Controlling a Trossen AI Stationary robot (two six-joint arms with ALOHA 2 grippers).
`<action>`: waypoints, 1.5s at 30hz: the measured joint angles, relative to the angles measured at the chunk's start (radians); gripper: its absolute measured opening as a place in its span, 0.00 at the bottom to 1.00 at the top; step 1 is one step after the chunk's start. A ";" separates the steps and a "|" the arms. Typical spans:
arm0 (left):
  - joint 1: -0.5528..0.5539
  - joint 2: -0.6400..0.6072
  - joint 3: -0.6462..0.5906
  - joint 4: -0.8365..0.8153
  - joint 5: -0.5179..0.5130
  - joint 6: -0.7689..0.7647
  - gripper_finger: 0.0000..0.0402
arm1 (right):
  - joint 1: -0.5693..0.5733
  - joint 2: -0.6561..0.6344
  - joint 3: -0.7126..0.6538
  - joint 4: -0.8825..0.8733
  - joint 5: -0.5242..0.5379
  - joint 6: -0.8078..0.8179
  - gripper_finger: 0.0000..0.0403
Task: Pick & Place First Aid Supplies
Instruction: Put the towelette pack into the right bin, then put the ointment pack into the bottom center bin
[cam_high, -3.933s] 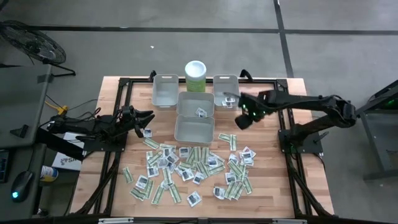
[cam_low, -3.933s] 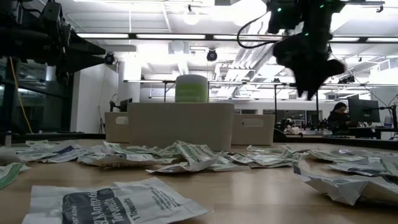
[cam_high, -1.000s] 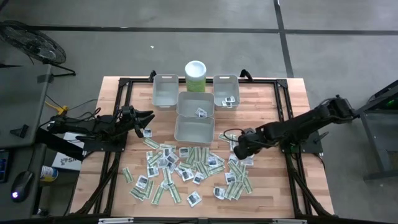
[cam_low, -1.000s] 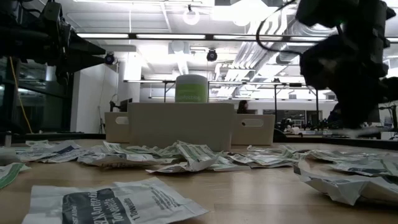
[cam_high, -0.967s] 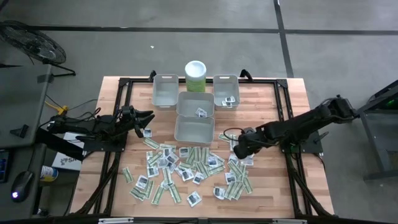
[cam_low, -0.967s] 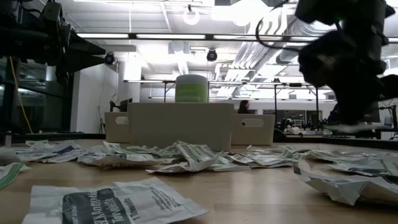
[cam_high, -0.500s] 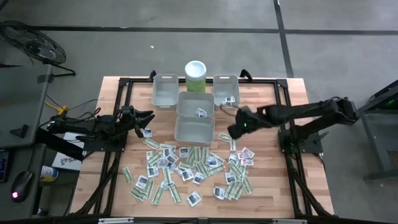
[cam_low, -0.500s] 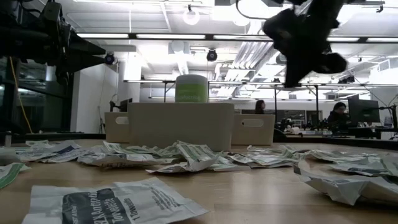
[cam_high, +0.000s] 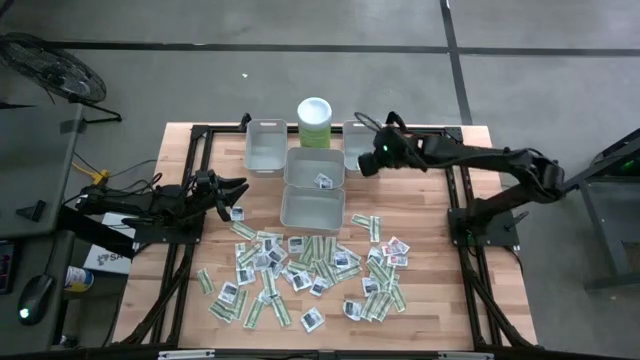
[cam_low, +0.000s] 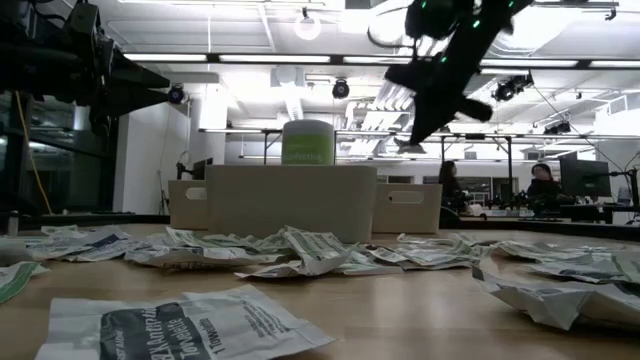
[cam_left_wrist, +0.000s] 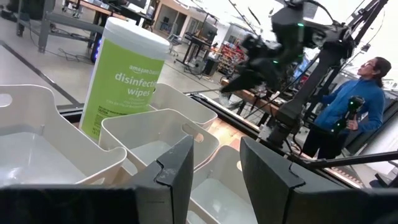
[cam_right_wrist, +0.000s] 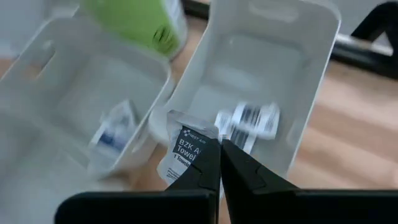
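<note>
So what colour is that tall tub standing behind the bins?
The canister is lime green with a white lid; clearest in the left wrist view.

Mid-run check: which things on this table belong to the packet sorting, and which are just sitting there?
In the job:
- small white square paper packet with dark print, shut in the right pincer over the grey rectangular plastic bin at back right
- scattered flat paper packets on the wooden table

Lying about:
- tall pale green white-lidded wipes canister
- left pincer, waiting at the table's left
</note>
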 joint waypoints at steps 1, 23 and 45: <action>0.000 0.000 0.000 0.000 0.000 0.000 0.33 | -0.022 0.017 0.001 0.019 -0.005 -0.014 0.00; 0.000 0.000 0.000 0.000 0.000 0.000 0.33 | -0.206 0.220 0.005 0.124 -0.181 -0.109 0.19; 0.000 0.000 0.000 0.000 0.000 0.000 0.33 | 0.098 -0.123 -0.019 -0.466 -0.169 0.201 0.35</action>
